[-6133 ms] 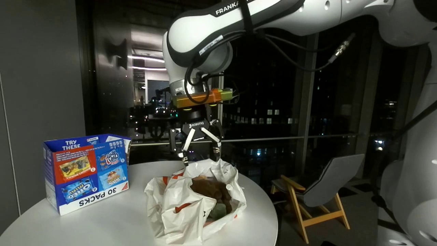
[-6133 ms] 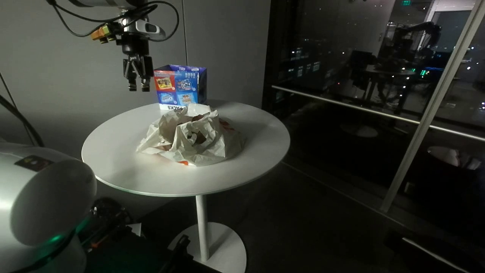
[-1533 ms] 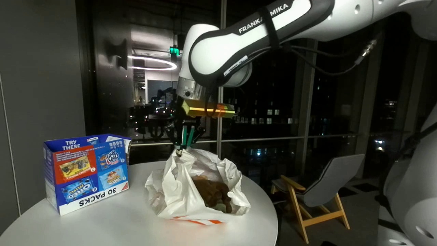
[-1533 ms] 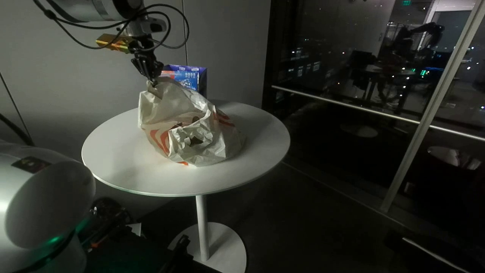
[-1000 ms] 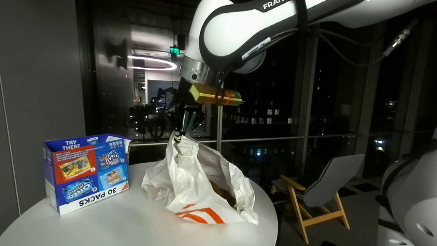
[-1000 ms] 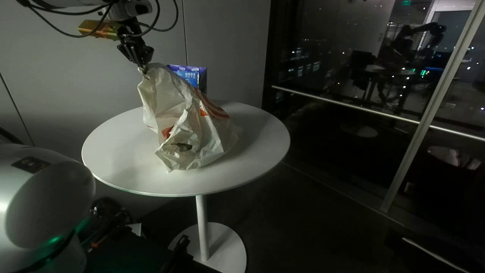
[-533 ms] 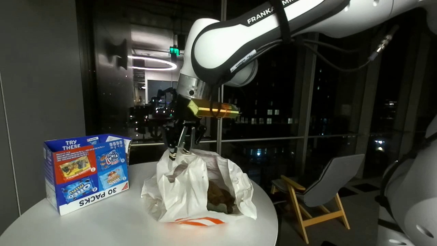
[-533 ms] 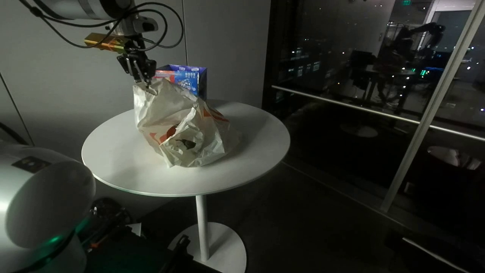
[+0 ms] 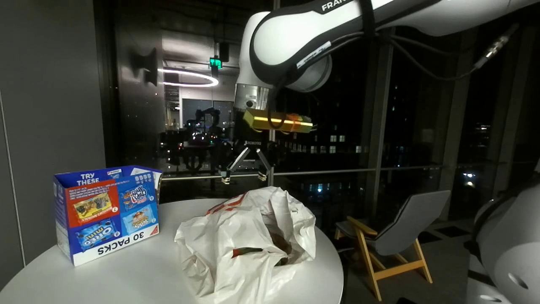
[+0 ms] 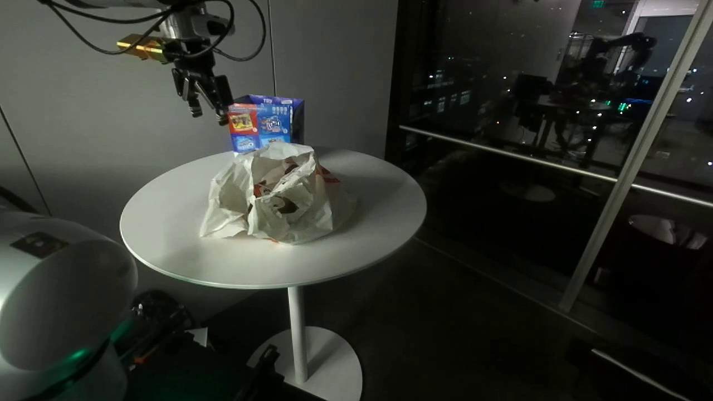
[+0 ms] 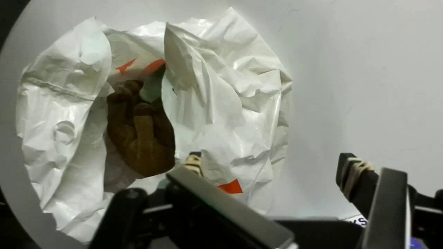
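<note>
A crumpled white plastic bag (image 9: 219, 240) with orange-red marks lies on the round white table (image 9: 139, 278); it shows in an exterior view (image 10: 317, 217) and in the wrist view (image 11: 214, 103). Its mouth is partly open. Inside it a brown plush-like thing (image 11: 145, 152) shows, with something grey-green (image 11: 152, 86) beside it, both partly covered by the bag. My gripper (image 9: 244, 177) is open and empty above the bag, apart from it, in both exterior views (image 10: 209, 116). In the wrist view the fingers (image 11: 270, 162) are wide apart, the left one over the bag, the right one over bare table.
A blue snack box (image 9: 107, 219) stands on the table beside the bag, also in an exterior view (image 10: 262, 125); its edge (image 11: 358, 220) shows in the wrist view. A grey chair (image 9: 405, 223) stands beyond the table. A metal rail (image 10: 501, 153) runs along the windows.
The gripper shut on the bag's rim and pulled it up, lowered it, then opened. Now it has risen off the bag with fingers spread. The raised rim has sagged and folded over.
</note>
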Action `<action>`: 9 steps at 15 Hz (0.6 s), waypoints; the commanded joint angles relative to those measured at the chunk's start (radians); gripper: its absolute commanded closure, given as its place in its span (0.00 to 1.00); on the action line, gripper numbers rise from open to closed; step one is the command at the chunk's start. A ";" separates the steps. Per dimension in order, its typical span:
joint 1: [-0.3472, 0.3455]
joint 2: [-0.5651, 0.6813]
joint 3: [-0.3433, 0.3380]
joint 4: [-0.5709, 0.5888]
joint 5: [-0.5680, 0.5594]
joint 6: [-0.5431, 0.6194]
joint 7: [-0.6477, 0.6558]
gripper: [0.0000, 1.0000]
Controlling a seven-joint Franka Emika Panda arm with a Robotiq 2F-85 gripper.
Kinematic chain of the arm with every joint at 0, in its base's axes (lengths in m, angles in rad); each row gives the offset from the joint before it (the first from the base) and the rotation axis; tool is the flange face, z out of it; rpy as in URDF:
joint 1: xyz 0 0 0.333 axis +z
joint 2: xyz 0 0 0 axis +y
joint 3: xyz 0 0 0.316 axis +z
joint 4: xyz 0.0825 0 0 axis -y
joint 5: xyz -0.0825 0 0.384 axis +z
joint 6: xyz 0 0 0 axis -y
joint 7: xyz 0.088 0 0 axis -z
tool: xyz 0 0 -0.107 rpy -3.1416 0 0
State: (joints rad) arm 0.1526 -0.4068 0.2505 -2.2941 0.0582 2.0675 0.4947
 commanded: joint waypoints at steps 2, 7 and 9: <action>-0.023 -0.070 -0.014 -0.018 0.047 -0.090 0.037 0.00; -0.028 -0.075 -0.034 -0.112 0.129 -0.062 0.035 0.00; -0.041 -0.069 -0.031 -0.142 0.140 -0.048 0.059 0.00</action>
State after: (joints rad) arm 0.1287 -0.4596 0.2187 -2.3909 0.1608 1.9893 0.5292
